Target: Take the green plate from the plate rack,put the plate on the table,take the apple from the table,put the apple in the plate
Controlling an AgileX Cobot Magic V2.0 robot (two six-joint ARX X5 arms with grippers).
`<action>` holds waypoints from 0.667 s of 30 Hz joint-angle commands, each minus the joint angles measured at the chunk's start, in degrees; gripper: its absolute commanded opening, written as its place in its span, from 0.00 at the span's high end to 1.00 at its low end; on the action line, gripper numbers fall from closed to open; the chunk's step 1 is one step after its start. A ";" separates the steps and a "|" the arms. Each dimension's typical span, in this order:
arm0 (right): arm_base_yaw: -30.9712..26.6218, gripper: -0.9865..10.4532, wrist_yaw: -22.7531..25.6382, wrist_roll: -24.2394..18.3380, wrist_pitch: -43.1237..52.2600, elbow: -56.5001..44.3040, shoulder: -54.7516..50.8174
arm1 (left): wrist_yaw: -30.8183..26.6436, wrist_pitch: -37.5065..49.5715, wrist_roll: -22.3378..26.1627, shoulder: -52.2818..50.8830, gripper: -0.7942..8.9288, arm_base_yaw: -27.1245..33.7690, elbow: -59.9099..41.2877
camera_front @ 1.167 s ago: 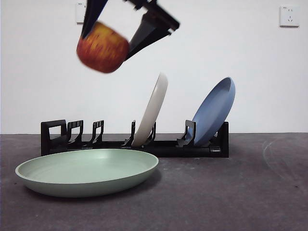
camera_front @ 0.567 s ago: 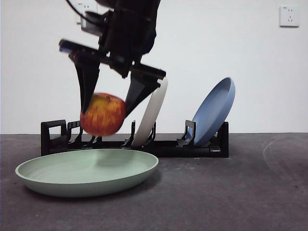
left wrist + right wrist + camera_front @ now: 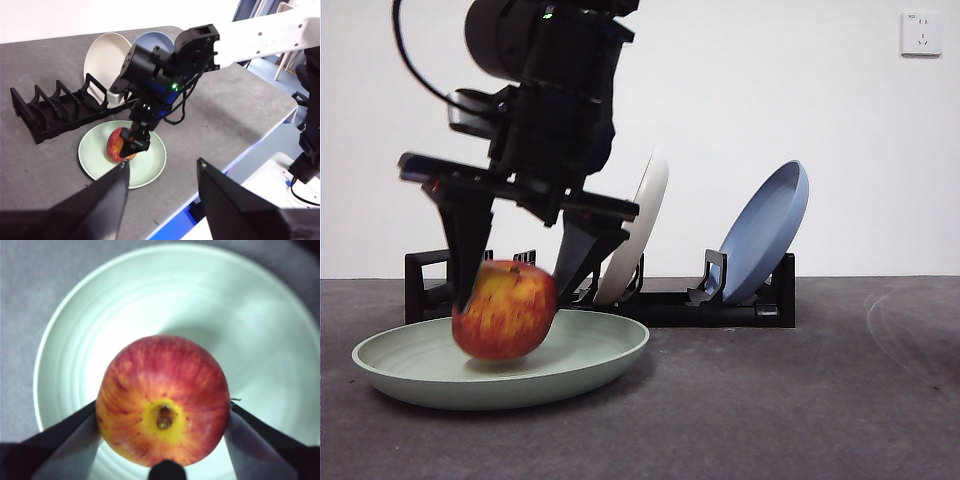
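Note:
The apple (image 3: 505,310) is red over yellow and sits low inside the green plate (image 3: 595,352), which lies flat on the table (image 3: 800,400) in front of the plate rack (image 3: 670,305). My right gripper (image 3: 515,285) comes down from above and is shut on the apple, one jaw on each side. The right wrist view shows the apple (image 3: 162,400) stem-up between the jaws, over the plate (image 3: 100,315). I cannot tell if the apple touches the plate. My left gripper (image 3: 161,167) is open and empty, high above the table, looking down on the plate (image 3: 150,167) and apple (image 3: 117,145).
A cream-white plate (image 3: 638,230) and a blue plate (image 3: 765,230) stand tilted in the rack's right half. The rack's left slots (image 3: 45,112) hold nothing. The table's edge (image 3: 280,112) drops off to the right of the plate in the left wrist view.
My right gripper has come down with the apple, from high above the rack to low inside the green plate. The plates and rack have not moved.

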 commanded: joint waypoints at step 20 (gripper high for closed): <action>0.00 0.46 -0.17 -0.72 0.15 0.15 1.03 | -0.20 0.24 -0.33 -0.26 0.68 -0.11 -0.17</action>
